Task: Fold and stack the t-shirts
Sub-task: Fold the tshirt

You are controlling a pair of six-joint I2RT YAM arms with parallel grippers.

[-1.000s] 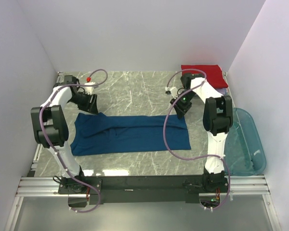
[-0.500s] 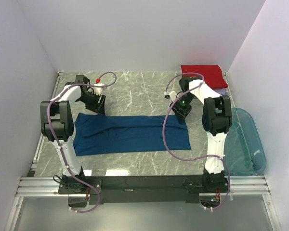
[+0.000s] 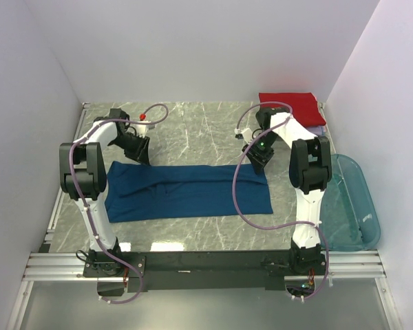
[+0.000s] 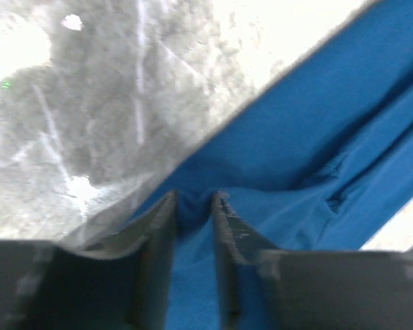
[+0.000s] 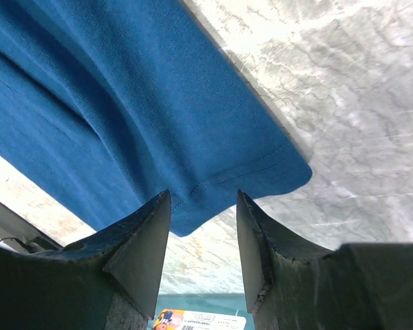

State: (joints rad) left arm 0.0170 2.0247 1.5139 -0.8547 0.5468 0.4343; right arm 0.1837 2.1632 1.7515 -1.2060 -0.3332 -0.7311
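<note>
Top view: the dark blue t-shirt (image 3: 186, 191) is laid flat mid-frame, the red t-shirt (image 3: 289, 106) folded at upper right; its far corners are being taken for a fold, both arms bent down over them

Left wrist: the left gripper (image 4: 194, 203) is still closing on the cloth

Right wrist: the hem corner is straddled by the right gripper (image 5: 203, 199), unclosed; by the look of it, closing is needed next

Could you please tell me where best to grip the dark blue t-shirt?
Probably its two far corners, coming down from the far side: the dark blue t-shirt lies flat as a long strip on the table, so only the edges offer a lip.
</note>
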